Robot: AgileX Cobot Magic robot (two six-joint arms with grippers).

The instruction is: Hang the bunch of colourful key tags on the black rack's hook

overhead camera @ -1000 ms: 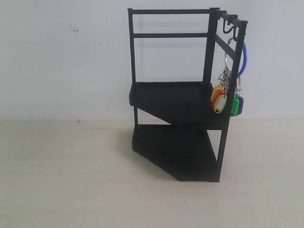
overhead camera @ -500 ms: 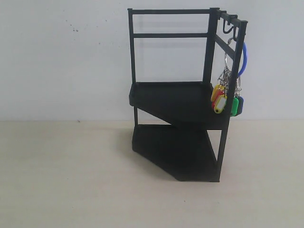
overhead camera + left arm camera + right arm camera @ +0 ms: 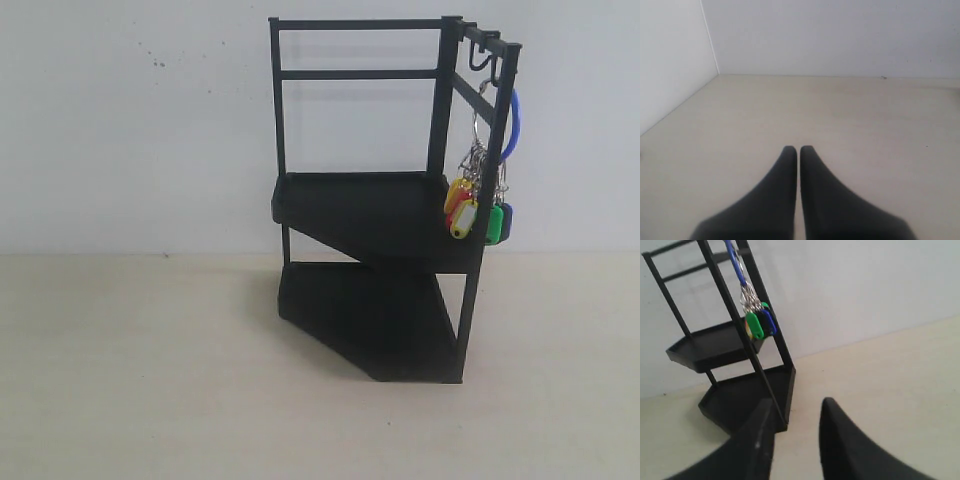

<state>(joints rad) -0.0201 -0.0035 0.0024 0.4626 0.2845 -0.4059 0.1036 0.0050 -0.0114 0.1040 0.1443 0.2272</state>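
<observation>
**Operator:** Where is the colourful key tag bunch, and what holds it there?

**Manual:** You will find the colourful key tag bunch (image 3: 478,205) hanging beside the right-hand post of the black rack (image 3: 370,215), well clear of the bench (image 3: 150,380). Its blue loop (image 3: 514,125) runs up toward the hook (image 3: 487,62) under the top rail. The post hides the exact point of contact. The tags hang level with the upper shelf's edge because the loop and metal rings carry them from above. Nothing supports them from below.

**Operator:** What do the jaws report?

**Manual:** The left jaws are clenched, tips all but touching, with nothing between them, and they face bare bench. The right jaws are released with an empty gap, well apart from the rack. Neither set touches the bunch.

**Operator:** Status?

**Manual:** Judge the hang as complete. Keep both arms off the rack, because a knock to the post could swing the loop off its hook.
</observation>
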